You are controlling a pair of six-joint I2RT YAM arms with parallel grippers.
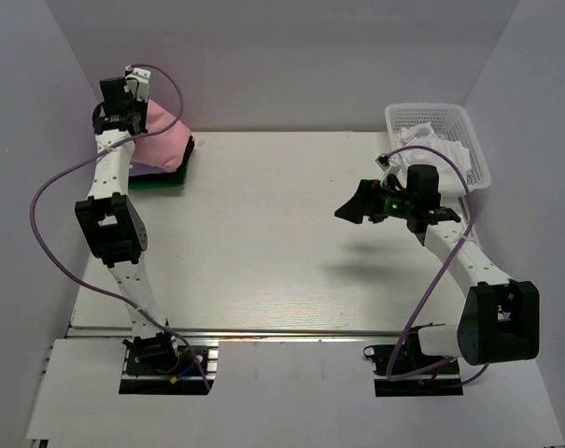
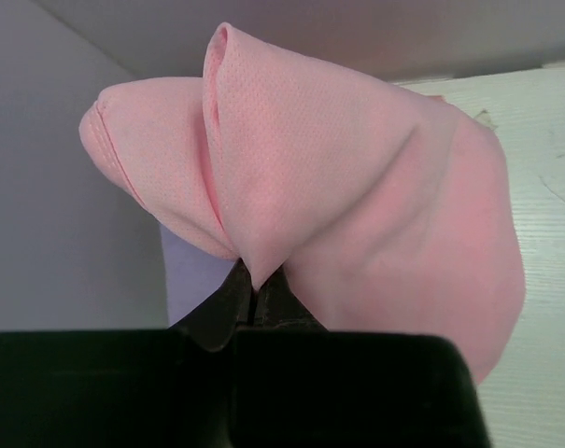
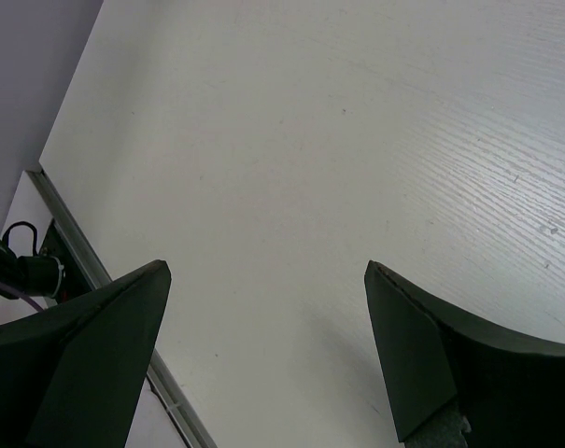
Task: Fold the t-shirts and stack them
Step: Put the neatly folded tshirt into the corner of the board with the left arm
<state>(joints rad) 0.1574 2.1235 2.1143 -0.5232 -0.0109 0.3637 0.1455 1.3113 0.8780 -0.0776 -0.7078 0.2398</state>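
The left tool (image 2: 254,294) pinches the pink tee (image 2: 357,187) over the stack (image 1: 161,180); next it should lay it flat. The right tool (image 3: 266,271) is spread wide.

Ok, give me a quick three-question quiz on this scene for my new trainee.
1. True or false: the right gripper is shut on cloth.
2. The shirt in the left gripper is: A pink, B green, C black?
3. Fill in: the basket sits at the far ____ corner of the table.
Key: 1 false; 2 A; 3 right.
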